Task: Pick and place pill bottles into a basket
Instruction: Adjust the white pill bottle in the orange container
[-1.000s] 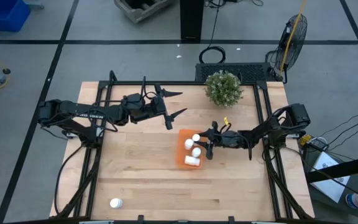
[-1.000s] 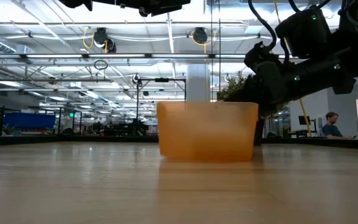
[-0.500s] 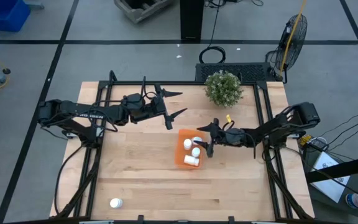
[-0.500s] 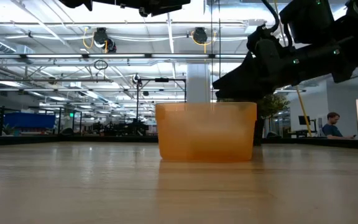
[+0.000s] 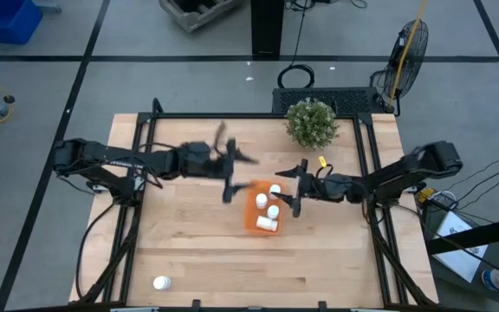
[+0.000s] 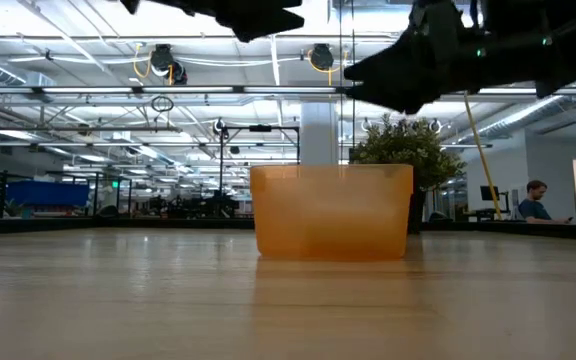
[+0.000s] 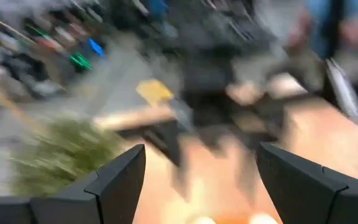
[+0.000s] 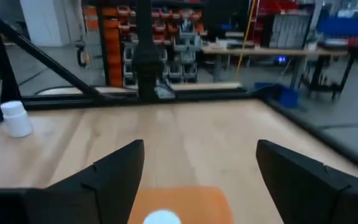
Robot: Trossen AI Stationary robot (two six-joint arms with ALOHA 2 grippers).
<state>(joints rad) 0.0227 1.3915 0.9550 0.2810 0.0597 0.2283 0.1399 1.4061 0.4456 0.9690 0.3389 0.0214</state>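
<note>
floor: grey concrete (image 5: 189, 82) crossed by dark lines | table: light wood (image 5: 197, 251) in a black frame | top right: black standing fan (image 5: 405, 48) | top left: blue bin (image 5: 5, 19) | low view: ceiling light strips (image 6: 118, 45), seated person (image 6: 534, 200) at right edge

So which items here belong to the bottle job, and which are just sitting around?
Job items:
- orange basket, four pill bottles inside
- stray pill bottle near the table's front-left corner
- right pincer, open, over the basket

Just there:
- green plant
- fan on the floor
</note>
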